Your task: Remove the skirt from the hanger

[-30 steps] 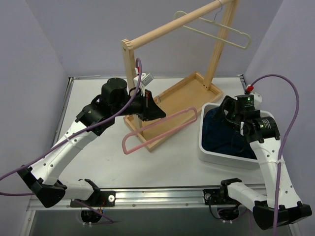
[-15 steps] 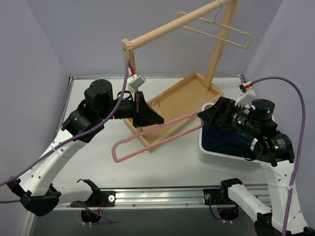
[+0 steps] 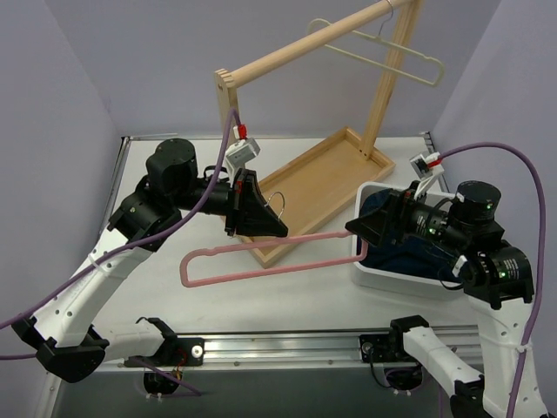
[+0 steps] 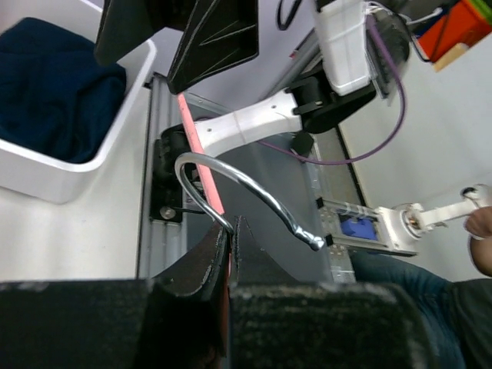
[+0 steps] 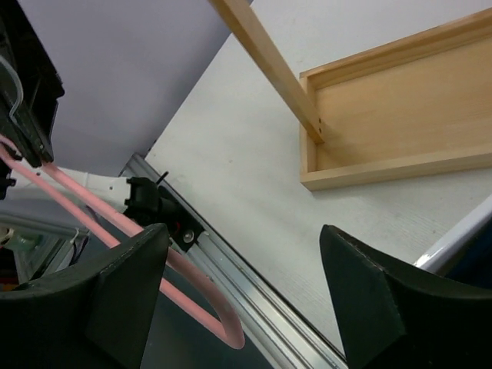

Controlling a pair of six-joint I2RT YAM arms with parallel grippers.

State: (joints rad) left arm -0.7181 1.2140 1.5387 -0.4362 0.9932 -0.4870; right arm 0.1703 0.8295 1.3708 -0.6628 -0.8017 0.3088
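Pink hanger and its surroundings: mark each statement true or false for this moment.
1. The left gripper is shut on the pink hanger just below its metal hook. True.
2. The cream hanger lies on the table. False: it hangs from the wooden rack's rail.
3. The white bin holds a dark blue garment. True.
4. A skirt hangs on the pink hanger. False: it is bare.
5. The right gripper is clamped on the pink hanger. False: its fingers stand apart at the hanger's end.
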